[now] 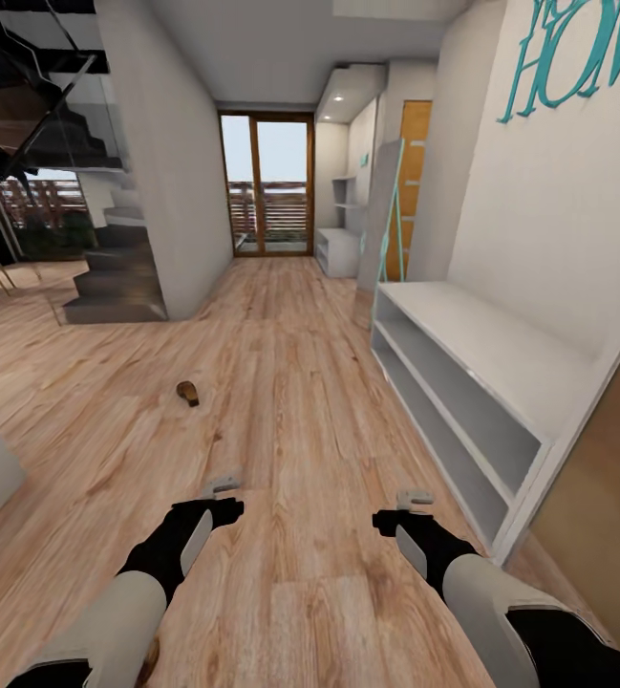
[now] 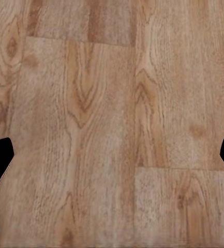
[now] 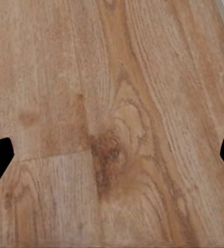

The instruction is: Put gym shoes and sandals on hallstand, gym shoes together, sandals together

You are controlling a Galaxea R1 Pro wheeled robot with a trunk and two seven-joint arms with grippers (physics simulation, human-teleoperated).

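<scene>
Still at the very start: nothing's on the hallstand [image 1: 501, 354] yet.

Both grippers, left gripper [image 1: 222, 487] and right gripper [image 1: 413, 499], hang released over the corridor floor [image 1: 290, 382]; one sandal [image 1: 187, 392] lies ahead-left, so I'd drive over and reach down.

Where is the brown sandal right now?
In the head view one sandal lies on the corridor floor, ahead of the left gripper and across the corridor from the hallstand.

One sandal [image 1: 187, 392] lies on the corridor floor [image 1: 281, 382], left of the hallstand [image 1: 472, 382].
</scene>
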